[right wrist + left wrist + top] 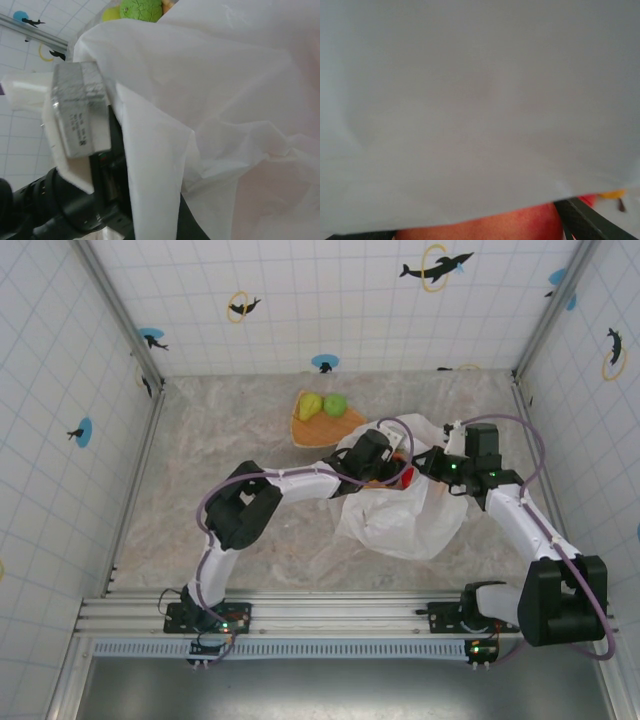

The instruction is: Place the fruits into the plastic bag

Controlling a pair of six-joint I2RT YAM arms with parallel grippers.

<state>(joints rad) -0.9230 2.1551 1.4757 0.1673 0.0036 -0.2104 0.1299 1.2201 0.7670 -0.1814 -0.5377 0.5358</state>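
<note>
The plastic bag (400, 515) lies crumpled at the centre right of the table. My left gripper (388, 468) reaches into its mouth, shut on a red-orange fruit (490, 227) that fills the gap between its dark fingers (585, 220); bag film (480, 100) hangs just ahead of it. A red fruit (407, 477) shows at the bag's mouth. My right gripper (440, 462) is shut on the bag's edge (155, 200) and holds it up. Two green fruits (311, 405) (335, 404) rest on the wedge-shaped plate (320, 430). The right wrist view also catches a green fruit (141, 9).
The left arm's white wrist body (80, 115) sits close beside the film the right gripper holds. Tiled walls enclose the marble table (220, 460) on three sides. A rail (340, 615) with both arm bases runs along the near edge.
</note>
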